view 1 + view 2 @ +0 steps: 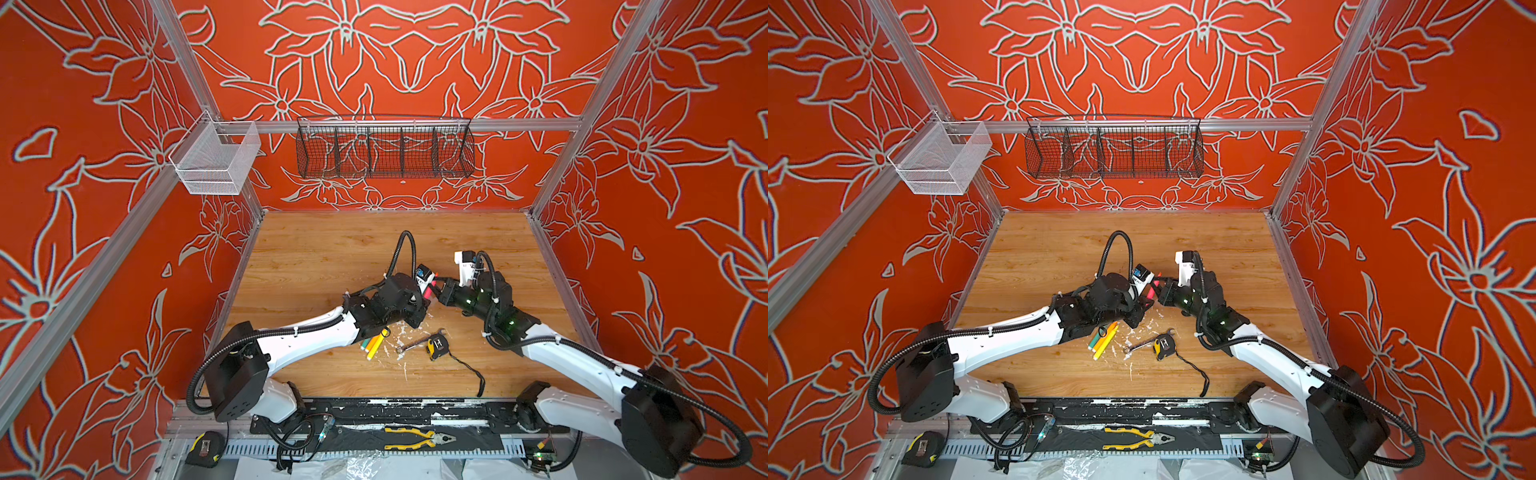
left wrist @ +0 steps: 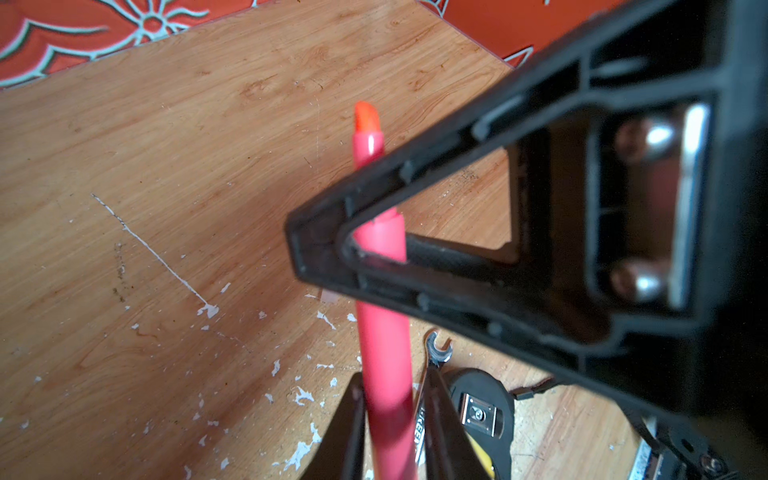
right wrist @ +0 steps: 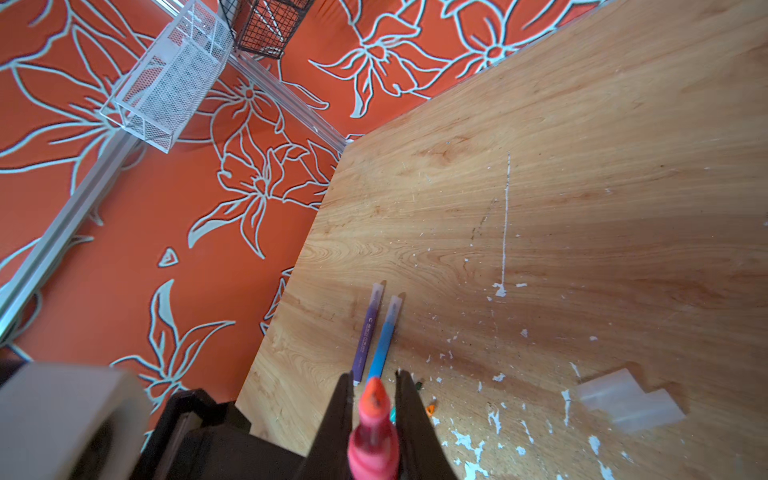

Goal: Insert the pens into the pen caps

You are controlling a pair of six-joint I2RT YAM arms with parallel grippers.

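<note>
Pinching pink pen [image 2: 380,328] with jaws of right gripper [image 3: 374,376], mid-air over table [image 1: 332,257]. Straddling same barrel with jaws of left gripper [image 2: 392,376]; cannot tell whether clamped

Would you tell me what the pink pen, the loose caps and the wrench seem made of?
Pink pen: probably plastic, smooth barrel with a glossy highlight. Loose caps: whitish translucent plastic by the look, cloudy rather than clear. Wrench: metal, apparently, silvery and shiny.
</note>
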